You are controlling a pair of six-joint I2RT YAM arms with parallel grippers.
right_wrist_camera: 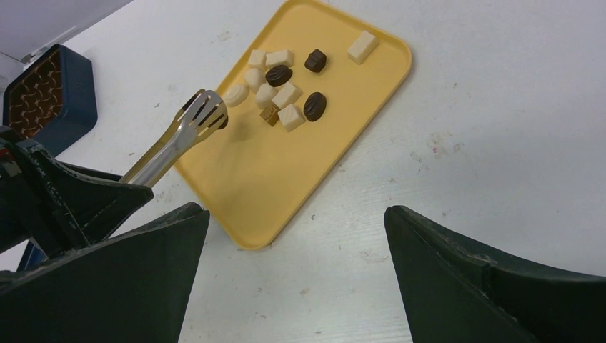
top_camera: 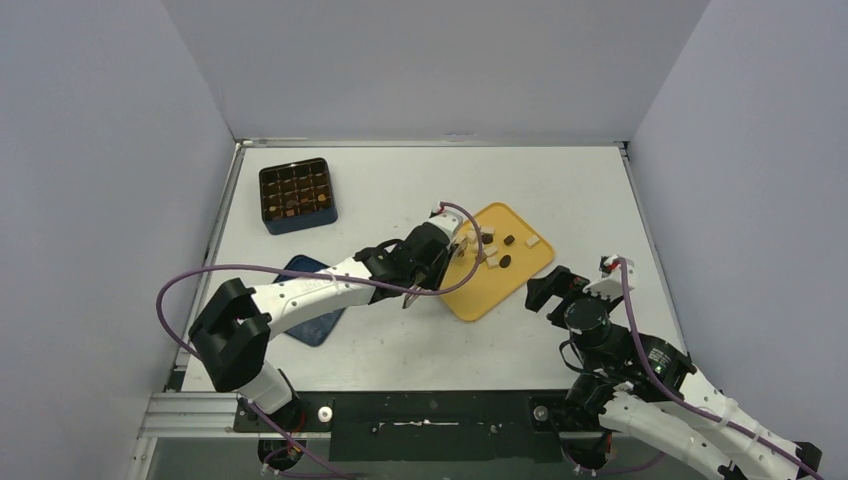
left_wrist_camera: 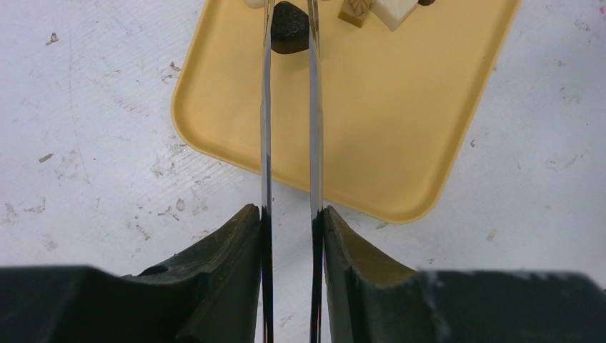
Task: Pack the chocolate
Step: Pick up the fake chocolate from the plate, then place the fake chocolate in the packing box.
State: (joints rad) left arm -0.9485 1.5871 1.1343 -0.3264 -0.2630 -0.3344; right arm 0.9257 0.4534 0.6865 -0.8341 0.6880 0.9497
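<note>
White tabletop [top_camera: 400, 345], scuffed. Left gripper [left_wrist_camera: 289, 214] was clamped on the tongs [left_wrist_camera: 266, 143], whose tips bracketed one dark piece [left_wrist_camera: 289, 25] of the chocolate [right_wrist_camera: 287, 95] at the yellow tray [top_camera: 470, 295] rim. Right gripper [right_wrist_camera: 294, 211] stood wide and empty nearby. Advice: squeeze gently, lift straight, spare the neighbours. Tip contact was cropped, so whether the piece was lifted was unclear. The box [top_camera: 297, 195] contents were too small to read.
</note>
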